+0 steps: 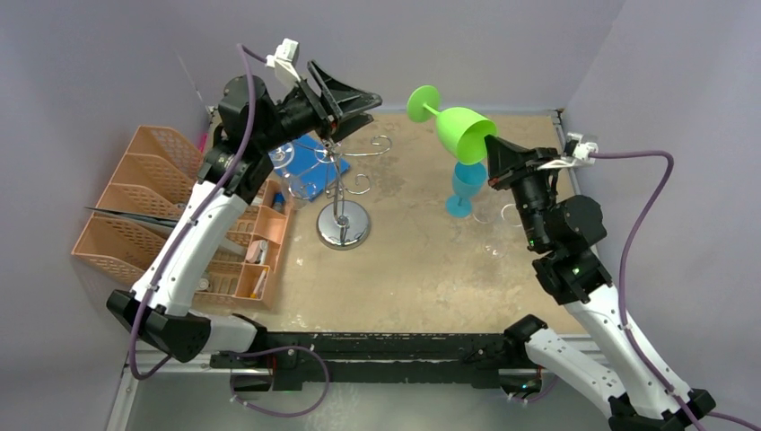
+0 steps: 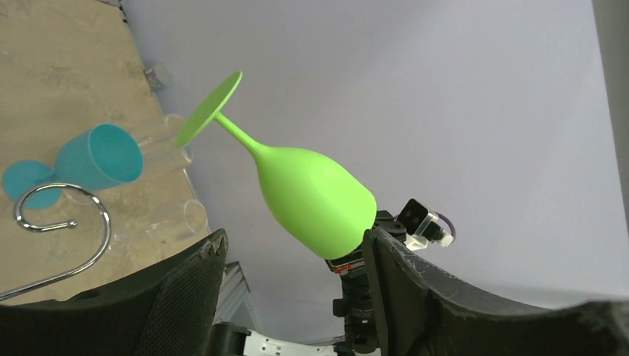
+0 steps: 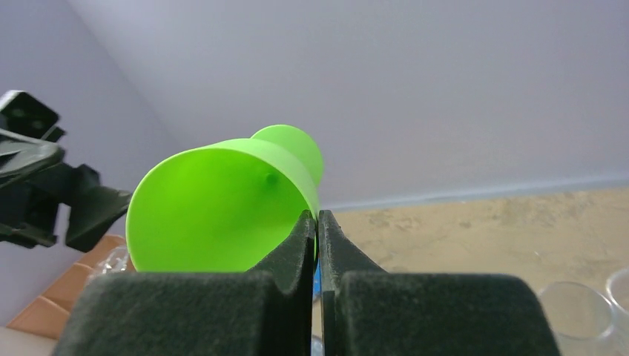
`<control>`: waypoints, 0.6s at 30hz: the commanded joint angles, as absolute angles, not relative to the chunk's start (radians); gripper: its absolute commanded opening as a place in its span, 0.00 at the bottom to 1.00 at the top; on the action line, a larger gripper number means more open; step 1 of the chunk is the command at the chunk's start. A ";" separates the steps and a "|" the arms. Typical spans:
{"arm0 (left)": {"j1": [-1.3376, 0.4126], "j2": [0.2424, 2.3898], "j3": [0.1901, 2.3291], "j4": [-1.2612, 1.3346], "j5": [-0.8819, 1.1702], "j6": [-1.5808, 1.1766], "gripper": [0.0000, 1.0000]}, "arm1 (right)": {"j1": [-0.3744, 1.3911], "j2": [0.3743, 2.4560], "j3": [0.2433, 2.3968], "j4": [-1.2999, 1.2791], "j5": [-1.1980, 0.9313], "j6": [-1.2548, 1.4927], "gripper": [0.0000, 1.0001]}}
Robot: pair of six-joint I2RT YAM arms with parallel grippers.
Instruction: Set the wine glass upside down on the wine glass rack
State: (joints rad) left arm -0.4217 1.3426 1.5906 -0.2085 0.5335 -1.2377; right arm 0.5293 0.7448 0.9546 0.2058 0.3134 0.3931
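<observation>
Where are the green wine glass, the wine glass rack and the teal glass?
green wine glass (image 2: pixel 311 196): left wrist view, bowl.
wine glass rack (image 1: pixel 354 235): top external view, round base.
teal glass (image 1: pixel 467 180): top external view, bowl.

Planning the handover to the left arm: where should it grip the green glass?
Probably the glass by its bowl, near the stem, coming from the foot side with the open left gripper. The right gripper pinches the rim, and the stem should stay free for the rack.
</observation>
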 commanded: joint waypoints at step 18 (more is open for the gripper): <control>-0.622 1.480 1.652 0.065 0.190 -1.439 0.55 | 0.532 0.834 0.954 0.623 0.071 0.406 0.00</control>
State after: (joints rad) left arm -0.6056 1.4792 1.5921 -0.0040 0.2813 -1.4067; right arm 0.5293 0.8299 0.9440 0.5179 0.1097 0.3996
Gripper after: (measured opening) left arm 0.574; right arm 0.008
